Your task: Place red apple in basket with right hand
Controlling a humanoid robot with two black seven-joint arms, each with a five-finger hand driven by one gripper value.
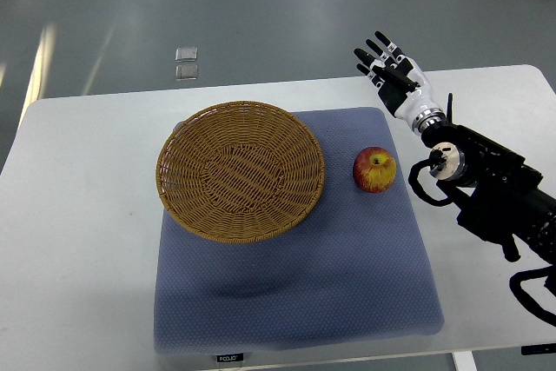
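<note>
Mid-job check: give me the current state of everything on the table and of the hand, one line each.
red apple: upright on the blue mat, stem up, right of the basket, not held.
basket: upright on the mat, empty.
blue mat: flat on the white table.
right hand: fingers spread, holding nothing, beyond the apple near the table's far edge.
left hand: not in view.

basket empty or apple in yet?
Empty. The basket shows only bare weave; the red apple sits on the blue mat just right of it.
</note>
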